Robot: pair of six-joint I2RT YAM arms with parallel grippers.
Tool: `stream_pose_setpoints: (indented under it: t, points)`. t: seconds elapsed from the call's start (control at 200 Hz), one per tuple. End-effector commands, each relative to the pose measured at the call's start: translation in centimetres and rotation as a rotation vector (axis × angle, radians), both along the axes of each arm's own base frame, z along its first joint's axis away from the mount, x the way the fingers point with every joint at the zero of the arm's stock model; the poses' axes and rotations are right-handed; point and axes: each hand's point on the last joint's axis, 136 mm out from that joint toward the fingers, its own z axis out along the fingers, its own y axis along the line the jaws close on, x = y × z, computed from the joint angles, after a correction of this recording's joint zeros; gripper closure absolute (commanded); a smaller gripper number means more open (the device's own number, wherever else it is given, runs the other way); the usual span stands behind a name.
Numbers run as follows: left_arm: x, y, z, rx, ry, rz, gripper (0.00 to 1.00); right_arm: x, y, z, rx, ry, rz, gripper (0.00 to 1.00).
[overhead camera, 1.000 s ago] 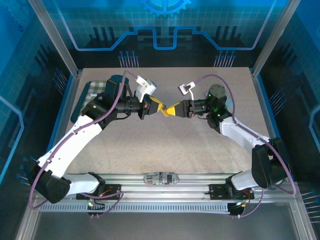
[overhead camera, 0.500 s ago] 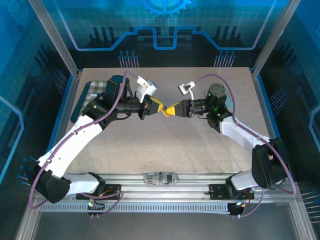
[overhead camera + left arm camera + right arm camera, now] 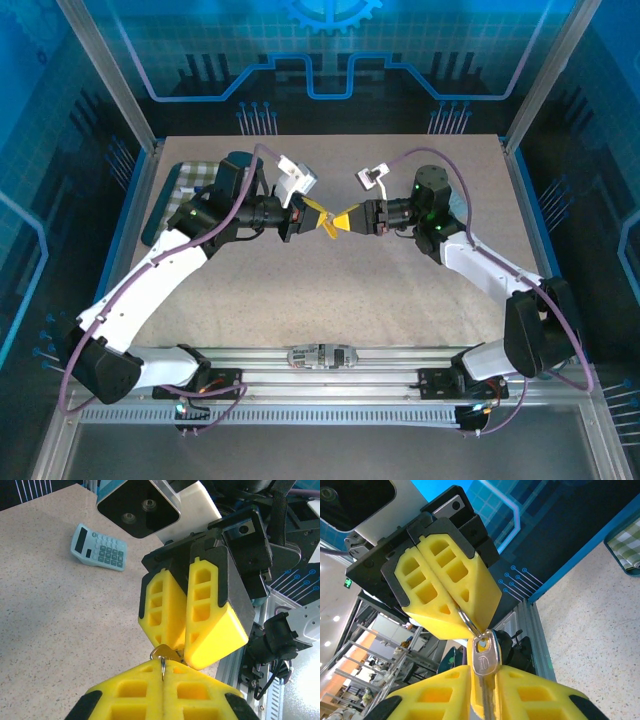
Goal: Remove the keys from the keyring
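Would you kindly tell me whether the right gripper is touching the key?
Not touching. In the right wrist view the right gripper is part open around the key, its shaft free between the open jaws.

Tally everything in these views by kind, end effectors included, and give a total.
key: 1
keyring: 1
calculator: 1
green checked cloth: 1
end effectors: 2 (left end effector, right end effector)
Total: 6
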Motion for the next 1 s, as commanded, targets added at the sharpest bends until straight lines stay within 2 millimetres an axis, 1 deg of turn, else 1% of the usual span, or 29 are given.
stream_pose_setpoints:
  t: [0.0,0.19,0.325,0.515,0.66,0.856,0.996]
  points:
    - [-0.4,-0.2,-0.5,0.018,0.000,-0.025,1.00,-0.2,-0.4,1.6,0.013,-0.057,-0.002,0.78]
    - [-0.4,-0.1,-0.4,0.020,-0.003,-0.022,1.00,-0.4,-0.4,1.7,0.012,-0.059,0.000,0.80]
    - [-0.3,-0.1,-0.4,0.012,-0.003,-0.015,1.00,-0.6,0.0,1.8,0.018,-0.055,0.018,0.75]
    - [-0.3,-0.2,-0.3,-0.003,-0.005,-0.008,1.00,-0.6,0.4,2.1,0.040,-0.052,0.029,0.74]
    - [-0.2,-0.1,-0.1,-0.006,-0.013,0.000,1.00,-0.6,0.7,2.3,0.056,-0.042,0.046,0.76]
    - [-0.2,0.0,0.1,-0.014,-0.025,0.012,1.00,-0.6,1.0,1.8,0.044,-0.024,0.057,0.71]
    - [0.0,0.1,0.2,-0.017,-0.033,0.022,1.00,-0.7,1.1,1.6,0.031,-0.022,0.060,0.74]
